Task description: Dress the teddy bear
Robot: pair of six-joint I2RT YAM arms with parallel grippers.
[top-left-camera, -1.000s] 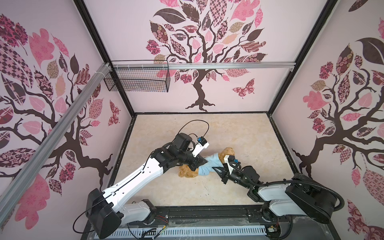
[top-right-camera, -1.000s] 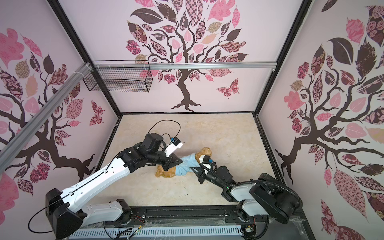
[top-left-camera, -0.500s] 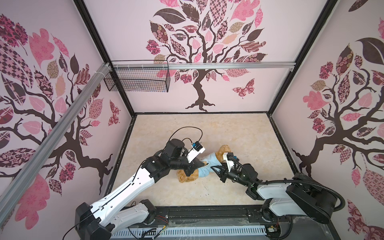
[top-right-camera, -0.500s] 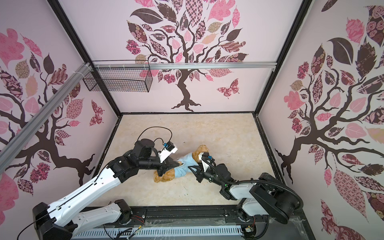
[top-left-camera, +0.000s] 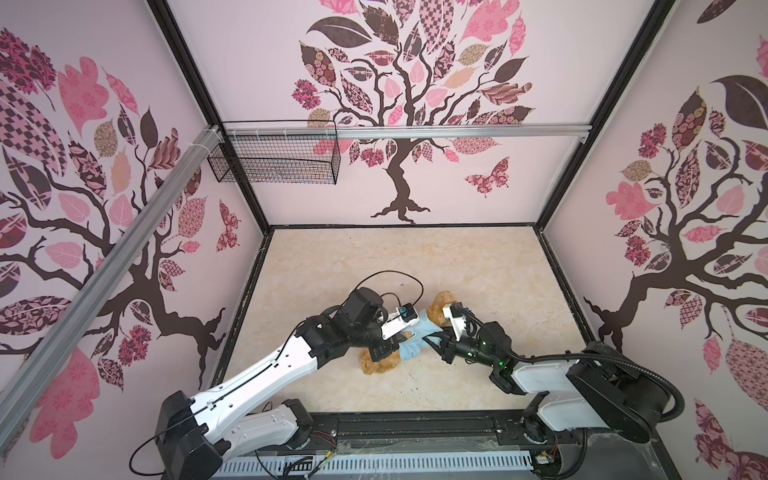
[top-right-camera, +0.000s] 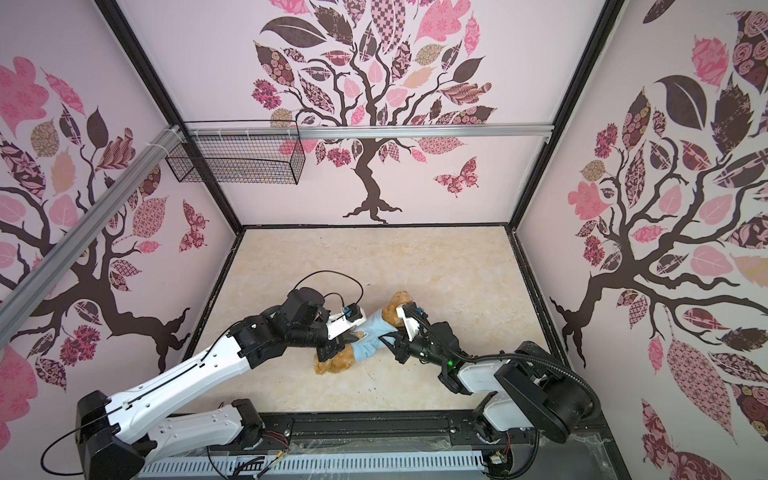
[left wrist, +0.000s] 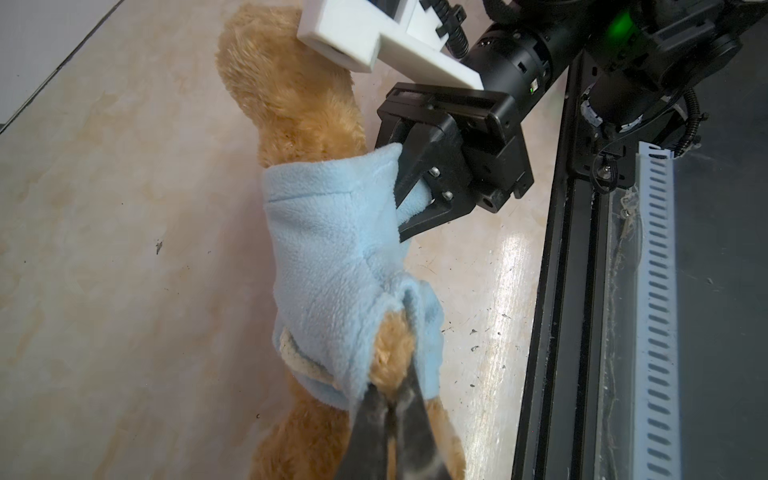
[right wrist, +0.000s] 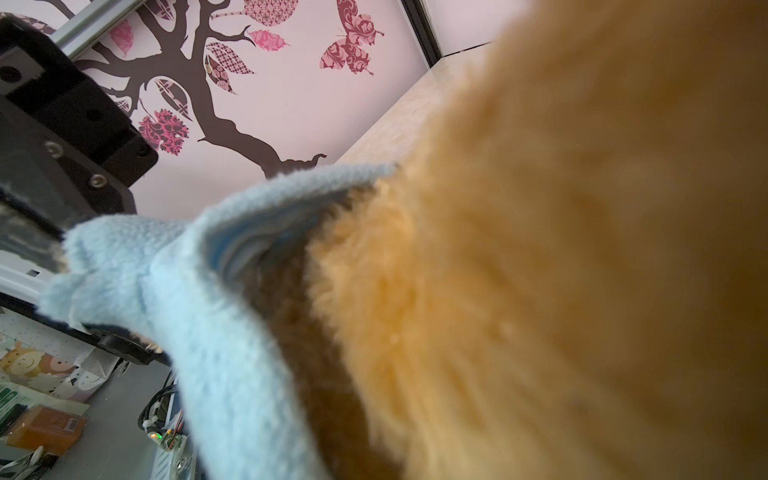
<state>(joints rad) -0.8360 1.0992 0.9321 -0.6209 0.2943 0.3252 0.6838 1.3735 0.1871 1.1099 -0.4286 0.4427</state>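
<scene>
Teddy bear point(top-left-camera: 438, 303) is lying near the front edge of the desk point(top-left-camera: 457, 266), with the light blue shirt point(top-left-camera: 411, 351) wrapping its torso. We are pinching the bear's fur at a sleeve opening with our left claw point(left wrist: 388, 401), jaws together, while our right claw point(left wrist: 401, 191) is clamping on the shirt's edge.

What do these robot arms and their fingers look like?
The left arm and right arm have white shells and black joints. A thin black cable loops over the left; a ribbed black hose follows the right. The right gripper has black angular fingers under a white bracket.
</scene>
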